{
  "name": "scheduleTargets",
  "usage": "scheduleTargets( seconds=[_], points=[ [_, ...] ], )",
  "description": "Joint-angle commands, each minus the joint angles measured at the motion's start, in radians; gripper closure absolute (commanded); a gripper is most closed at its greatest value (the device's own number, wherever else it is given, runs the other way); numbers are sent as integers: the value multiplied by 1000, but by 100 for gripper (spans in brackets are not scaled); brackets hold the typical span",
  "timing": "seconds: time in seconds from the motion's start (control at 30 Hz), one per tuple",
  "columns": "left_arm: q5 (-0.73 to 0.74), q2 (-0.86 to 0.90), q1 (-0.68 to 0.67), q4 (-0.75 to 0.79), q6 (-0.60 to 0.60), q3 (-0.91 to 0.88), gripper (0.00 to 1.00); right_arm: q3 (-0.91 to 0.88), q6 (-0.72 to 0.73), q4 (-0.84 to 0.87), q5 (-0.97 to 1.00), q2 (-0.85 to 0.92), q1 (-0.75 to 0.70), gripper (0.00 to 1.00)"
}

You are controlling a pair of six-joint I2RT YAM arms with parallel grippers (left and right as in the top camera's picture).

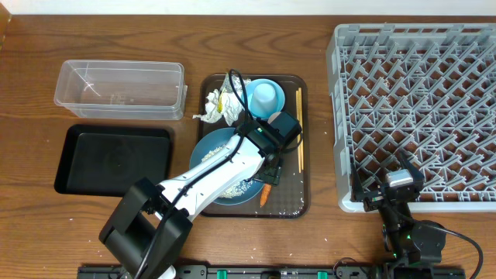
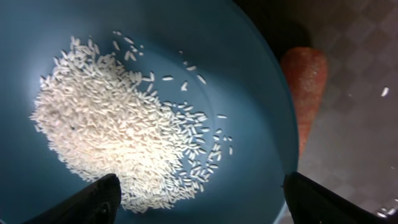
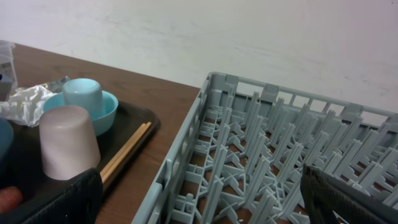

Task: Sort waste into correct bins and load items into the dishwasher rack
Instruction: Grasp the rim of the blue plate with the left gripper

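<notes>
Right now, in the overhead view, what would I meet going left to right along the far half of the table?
clear tub → crumpled white tissue → small light blue bowl → chopsticks → dishwasher rack. The wrapper overlaps the tissue, so it is left out.

— The table?
— Brown wood with plain grain. On its far left, the clear tub is glossy, see-through plastic; the black tray near it is plastic with a dull sheen.
— And the rack on the right?
— Matt light grey moulded plastic.
— The dark blue bowl?
— Smooth and satin, holding matt white rice grains. The carrot piece looks rough and grainy; the brown tray is glossy with a fine chequered texture.
— Anything else?
— The chopsticks are pale bare wood, the wrapper is crinkled shiny foil, and the pink cup is matt.
</notes>
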Motion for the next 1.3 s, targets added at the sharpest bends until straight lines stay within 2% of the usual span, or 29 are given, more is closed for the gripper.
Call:
scheduleTargets(
  seconds=[0.0,0.43,0.7,1.0,1.27],
  points=[
    [39,13,-2,1,5,-6,14,-1,-11,-4,2,-6,-13,1],
    [99,13,-5,1,26,-12,16,-1,-11,-4,2,-6,-13,1],
    [95,13,-18,73,46,-89,17,-1,-11,-4,2,-6,-13,1],
    [74,13,-18,82,47,-99,32,-1,-11,-4,2,-6,-13,1],
    [43,14,-21,167,47,-154,33,-1,-11,-4,2,-6,-13,1]
  ],
)
